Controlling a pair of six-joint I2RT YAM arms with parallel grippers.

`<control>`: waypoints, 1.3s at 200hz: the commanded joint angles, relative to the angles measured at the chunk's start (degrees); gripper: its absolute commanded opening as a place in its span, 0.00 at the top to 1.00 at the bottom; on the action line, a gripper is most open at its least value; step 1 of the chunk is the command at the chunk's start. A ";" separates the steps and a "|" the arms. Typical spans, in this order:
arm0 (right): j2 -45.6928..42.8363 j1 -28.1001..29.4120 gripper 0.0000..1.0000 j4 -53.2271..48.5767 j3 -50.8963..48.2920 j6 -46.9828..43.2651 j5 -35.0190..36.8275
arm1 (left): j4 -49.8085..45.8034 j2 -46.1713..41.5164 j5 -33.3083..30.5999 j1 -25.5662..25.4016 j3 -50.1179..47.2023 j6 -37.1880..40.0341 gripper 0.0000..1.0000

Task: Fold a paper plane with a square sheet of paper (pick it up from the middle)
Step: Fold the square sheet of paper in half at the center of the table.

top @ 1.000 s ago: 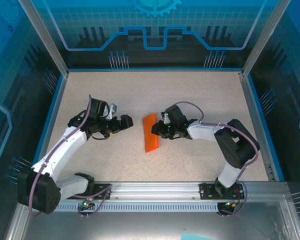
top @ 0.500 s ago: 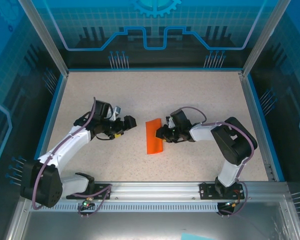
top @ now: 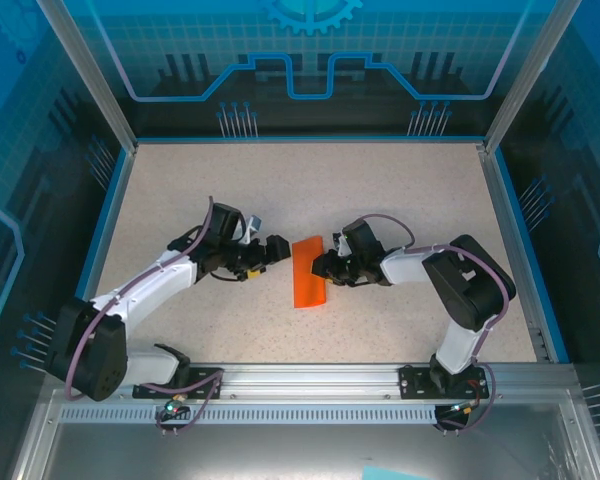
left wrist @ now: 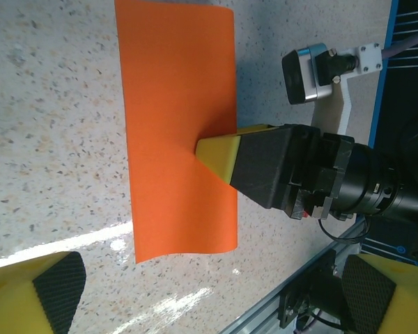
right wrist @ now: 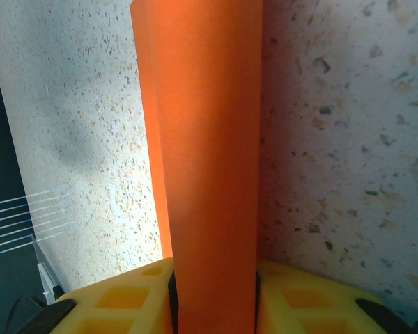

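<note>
R claw (top: 325, 268) clamped on near edge of thin bright orange paper plane (top: 307, 272), folded flat on speckled tabletop (top: 380, 190). L claw (top: 275, 250) jaws wide apart, plane just ahead of it. Prob. light, floppy, tears/creases easily; pinch mid-edge, gently.

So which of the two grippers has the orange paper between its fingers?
The right gripper: the paper plane sits between its yellow fingers. The left gripper stands wide open beside the paper, apart from it.
</note>
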 commanded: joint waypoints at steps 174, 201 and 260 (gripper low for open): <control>-0.01 0.40 0.65 -7.62 -1.28 2.61 9.42 | 4.74 0.62 -3.21 -1.77 -3.46 -5.34 0.02; 0.18 0.64 0.67 -8.01 -1.12 2.15 9.60 | 5.76 1.27 -3.07 -2.13 -3.69 -5.89 0.02; -0.20 0.73 0.68 -8.85 -1.11 1.33 10.21 | 9.87 2.59 -3.14 -3.56 -3.47 -8.60 0.03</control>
